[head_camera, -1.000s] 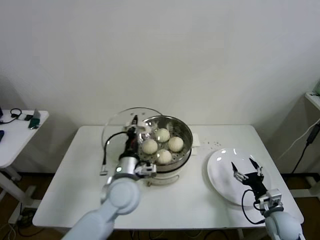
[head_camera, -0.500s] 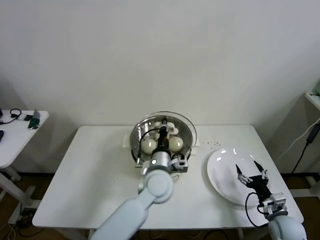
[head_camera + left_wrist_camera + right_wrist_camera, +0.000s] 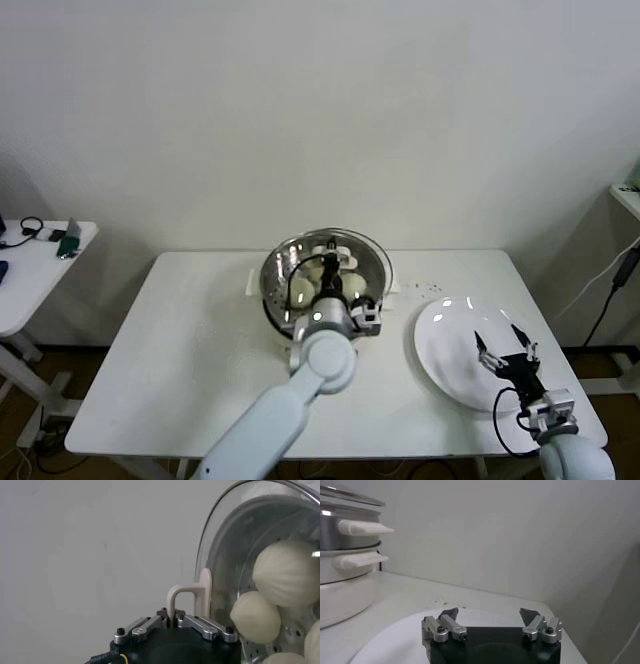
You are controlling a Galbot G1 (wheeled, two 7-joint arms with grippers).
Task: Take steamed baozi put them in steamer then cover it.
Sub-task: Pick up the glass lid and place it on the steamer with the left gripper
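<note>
The steel steamer (image 3: 274, 304) stands on its cream pot base at the back middle of the table. The glass lid (image 3: 366, 250) lies over it. My left gripper (image 3: 328, 274) is shut on the lid's cream handle (image 3: 193, 596), seen up close in the left wrist view (image 3: 171, 615). Several cream-white baozi (image 3: 302, 290) show through the glass, and the left wrist view shows them inside the basket (image 3: 287, 573). My right gripper (image 3: 505, 350) is open and empty over the white plate (image 3: 450, 345). The right wrist view shows its jaws spread (image 3: 489, 614) and the steamer (image 3: 340, 530) far off.
The white table (image 3: 180, 350) carries the empty plate at the right and small dark specks (image 3: 425, 288) behind it. A side table (image 3: 40, 245) with small items stands at the far left. A cable (image 3: 615, 290) hangs at the right.
My left gripper has carried the glass lid from the left of the steamer to over it, covering the baozi. My right gripper has drawn back slightly over the plate.
</note>
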